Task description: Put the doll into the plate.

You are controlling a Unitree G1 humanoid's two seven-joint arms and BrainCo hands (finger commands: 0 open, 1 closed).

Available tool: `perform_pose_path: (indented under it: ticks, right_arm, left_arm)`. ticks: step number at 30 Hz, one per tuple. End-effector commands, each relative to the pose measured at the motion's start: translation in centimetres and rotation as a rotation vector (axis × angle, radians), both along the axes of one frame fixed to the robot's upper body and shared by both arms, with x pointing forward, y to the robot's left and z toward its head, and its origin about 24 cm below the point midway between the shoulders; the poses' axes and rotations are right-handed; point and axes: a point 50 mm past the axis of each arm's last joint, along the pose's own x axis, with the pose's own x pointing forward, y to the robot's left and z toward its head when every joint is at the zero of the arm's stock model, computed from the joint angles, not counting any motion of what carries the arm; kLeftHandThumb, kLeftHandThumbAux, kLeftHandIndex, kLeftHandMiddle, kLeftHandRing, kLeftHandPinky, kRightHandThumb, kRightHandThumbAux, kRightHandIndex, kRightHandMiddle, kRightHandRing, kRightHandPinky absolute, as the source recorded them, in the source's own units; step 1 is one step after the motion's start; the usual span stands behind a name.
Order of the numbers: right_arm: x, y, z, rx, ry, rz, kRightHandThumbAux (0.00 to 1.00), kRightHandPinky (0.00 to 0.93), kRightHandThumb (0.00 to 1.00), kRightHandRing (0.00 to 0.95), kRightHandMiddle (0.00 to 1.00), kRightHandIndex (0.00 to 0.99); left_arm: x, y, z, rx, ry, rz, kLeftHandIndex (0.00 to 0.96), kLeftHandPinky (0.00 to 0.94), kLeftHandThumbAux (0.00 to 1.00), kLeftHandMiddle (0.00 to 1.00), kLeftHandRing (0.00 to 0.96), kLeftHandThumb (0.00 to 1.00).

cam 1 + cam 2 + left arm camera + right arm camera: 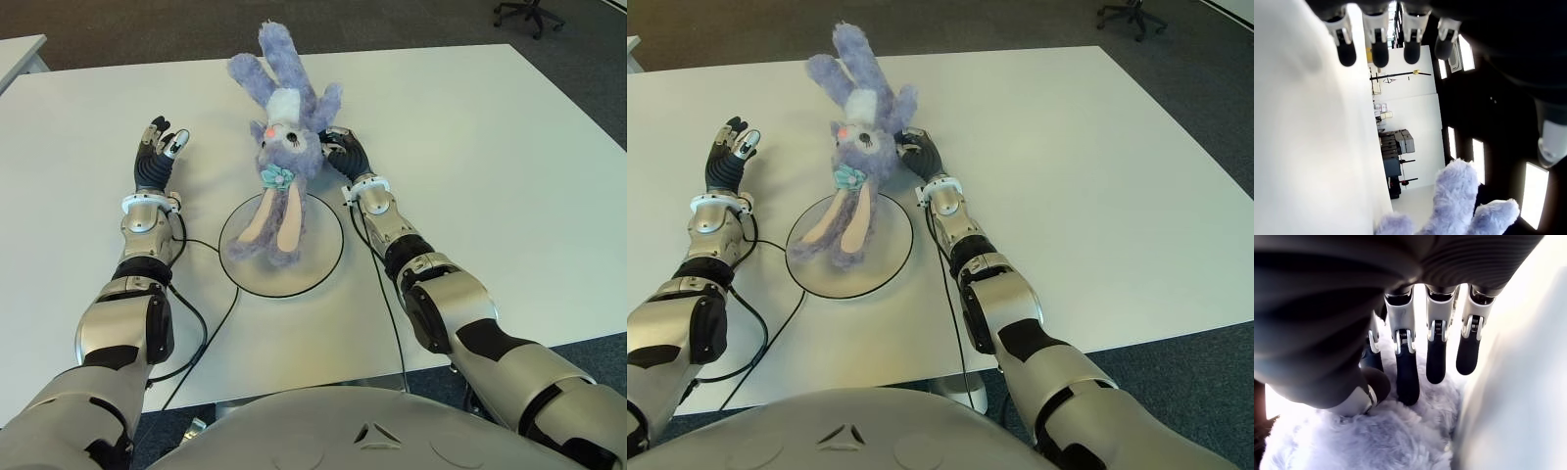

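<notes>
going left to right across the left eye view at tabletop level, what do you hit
left hand → doll, its ears lying on the plate → right hand, against the doll's head → bare table

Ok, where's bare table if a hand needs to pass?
Free: the table right of the right hand, and the strip between the left hand and doll. Crowded: the plate, where the doll's ears lie.

Doll [284, 166] half on plate [323, 262], left hand [157, 152] left, right hand [345, 152] right.
</notes>
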Motion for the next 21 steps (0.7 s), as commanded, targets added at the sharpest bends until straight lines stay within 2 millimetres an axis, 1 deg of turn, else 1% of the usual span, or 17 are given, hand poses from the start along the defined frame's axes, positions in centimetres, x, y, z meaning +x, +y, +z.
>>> perform_pose_path:
  ticks: [1,4,6,10,13,17,21]
  right_arm:
    - [-0.11,0.18,-0.29,-0.026,0.018,0.023,0.48,0.232,0.511,0.202,0.186,0.174]
    - [-0.14,0.15,-0.31,-0.037,0.016,0.034,0.473,0.226,0.494,0.193,0.174,0.167]
    - [-0.2,0.13,-0.32,-0.059,0.005,0.052,0.462,0.226,0.444,0.18,0.157,0.154]
    - [-0.29,0.09,-0.36,-0.092,-0.007,0.079,0.455,0.221,0.406,0.165,0.138,0.139]
    - [-0.36,0.05,-0.41,-0.111,-0.012,0.095,0.452,0.219,0.391,0.159,0.131,0.134]
    - [-0.42,-0.05,-0.47,-0.134,-0.019,0.108,0.438,0.218,0.336,0.155,0.122,0.129]
    - [-0.45,-0.17,-0.55,-0.144,-0.015,0.113,0.428,0.214,0.307,0.154,0.12,0.126]
  left_arm:
    - [-2.77,-0.98,-4.61,-0.061,0.17,0.0,0.012,0.116,0.472,0.088,0.096,0.0]
    - [-2.76,-0.98,-4.63,-0.062,0.172,0.001,0.011,0.113,0.473,0.087,0.096,0.0]
    - [-2.76,-0.98,-4.64,-0.063,0.173,0.002,0.01,0.108,0.469,0.085,0.093,0.0]
    - [-2.79,-0.99,-4.65,-0.065,0.171,0.001,0.008,0.106,0.468,0.083,0.092,0.0]
    - [-2.81,-0.99,-4.67,-0.068,0.171,-0.002,0.006,0.104,0.468,0.082,0.091,0.0]
    - [-2.83,-0.98,-4.7,-0.071,0.172,-0.004,0.006,0.099,0.466,0.082,0.089,0.0]
    - [-2.86,-0.97,-4.74,-0.074,0.174,-0.004,0.006,0.102,0.466,0.083,0.09,0.0]
